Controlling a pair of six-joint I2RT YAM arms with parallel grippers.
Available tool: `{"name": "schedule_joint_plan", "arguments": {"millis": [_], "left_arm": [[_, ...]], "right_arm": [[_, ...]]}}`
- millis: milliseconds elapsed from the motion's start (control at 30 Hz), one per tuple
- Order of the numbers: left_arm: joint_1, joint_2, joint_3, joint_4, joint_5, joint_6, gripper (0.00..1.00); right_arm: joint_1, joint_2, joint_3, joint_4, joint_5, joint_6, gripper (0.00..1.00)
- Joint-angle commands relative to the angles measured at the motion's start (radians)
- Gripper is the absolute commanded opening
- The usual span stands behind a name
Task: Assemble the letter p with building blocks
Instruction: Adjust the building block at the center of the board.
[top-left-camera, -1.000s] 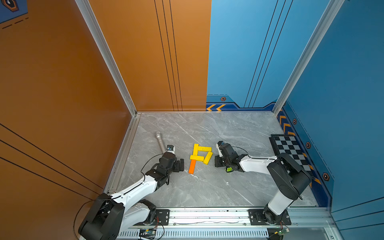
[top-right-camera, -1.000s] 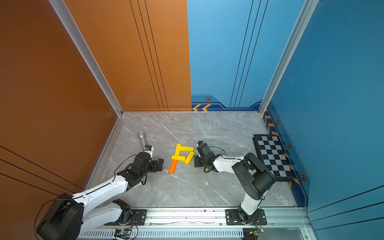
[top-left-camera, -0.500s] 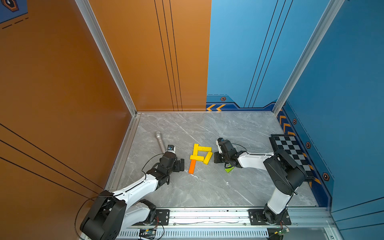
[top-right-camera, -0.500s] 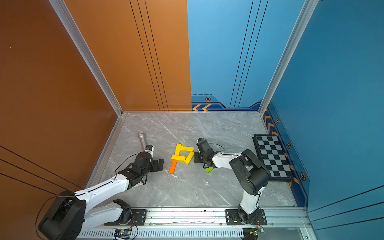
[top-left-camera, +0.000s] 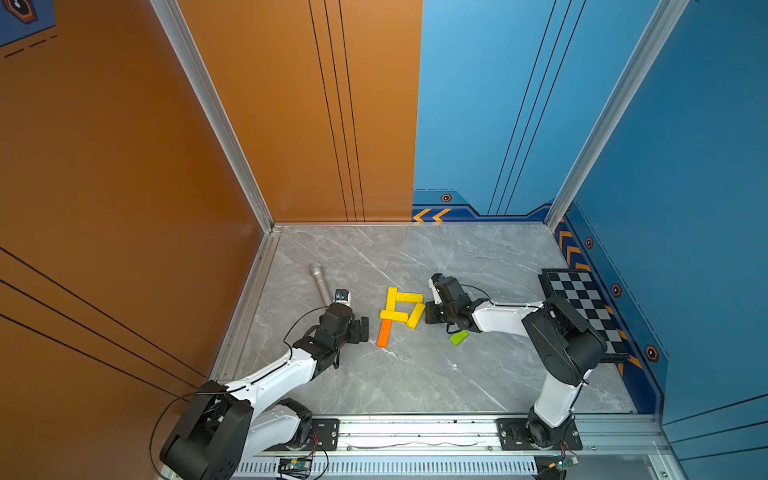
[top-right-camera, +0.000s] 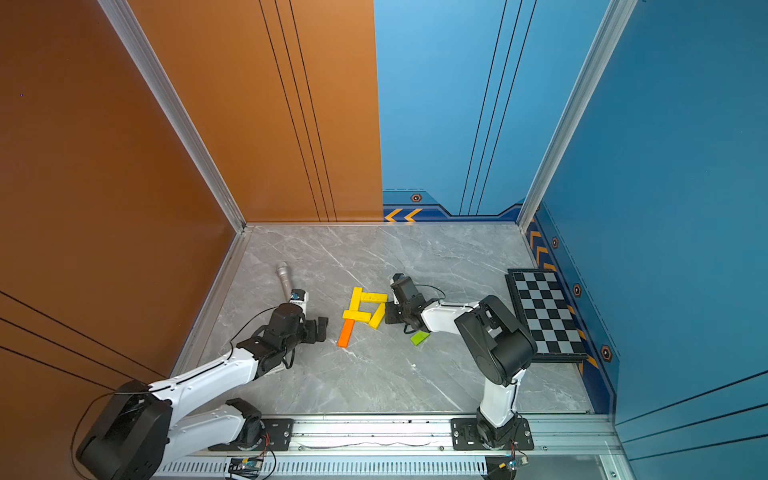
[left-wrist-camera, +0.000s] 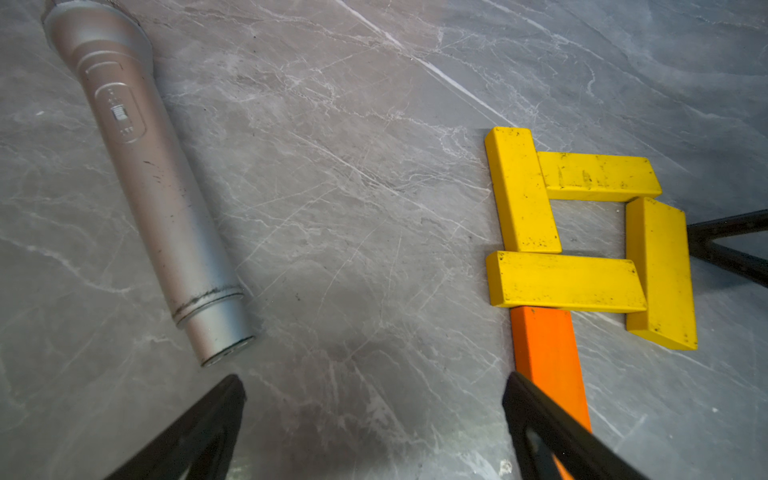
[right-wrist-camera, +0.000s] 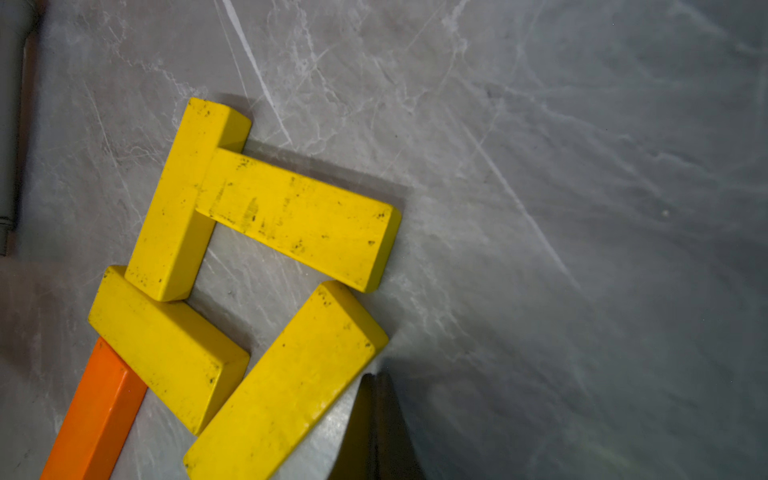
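Closely beside the yellow loop (top-left-camera: 394, 316) sit the closed right fingers (top-left-camera: 430, 318).

Grey marble tabletop (top-left-camera: 415, 374); mid-surface, four yellow bars (top-left-camera: 409, 297) lie flat in a rough square loop, ends touching; orange bar (top-left-camera: 384, 333) butts the loop's near-left corner; green bar (top-left-camera: 458, 337) lies alone, apart to the right; grey cylinder (top-left-camera: 320, 284) on the left; chequered board (top-left-camera: 582, 299) at the right edge.
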Motion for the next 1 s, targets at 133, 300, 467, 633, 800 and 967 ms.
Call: {"name": "schedule_joint_plan", "arguments": {"millis": [133, 300, 467, 633, 800, 967], "left_arm": [[0.008, -0.002, -0.001, 0.003, 0.016, 0.015, 0.99], [0.008, -0.001, -0.002, 0.003, 0.019, 0.015, 0.99], [0.008, -0.003, -0.003, 0.003, 0.020, 0.016, 0.99], [0.008, 0.002, -0.002, 0.003, 0.023, 0.018, 0.99], [0.008, 0.003, -0.002, 0.003, 0.023, 0.018, 0.99], [0.008, 0.006, -0.002, 0.003, 0.024, 0.018, 0.99]], "right_arm": [[-0.005, 0.036, 0.010, -0.033, -0.006, -0.022, 0.00], [-0.008, 0.044, 0.019, -0.032, -0.005, -0.022, 0.00], [-0.011, 0.054, 0.023, -0.030, -0.005, -0.020, 0.00], [-0.014, 0.053, 0.026, -0.032, -0.004, -0.020, 0.00], [-0.015, 0.061, 0.036, -0.025, -0.014, -0.020, 0.00], [-0.015, 0.073, 0.045, -0.026, -0.020, -0.021, 0.00]]}}
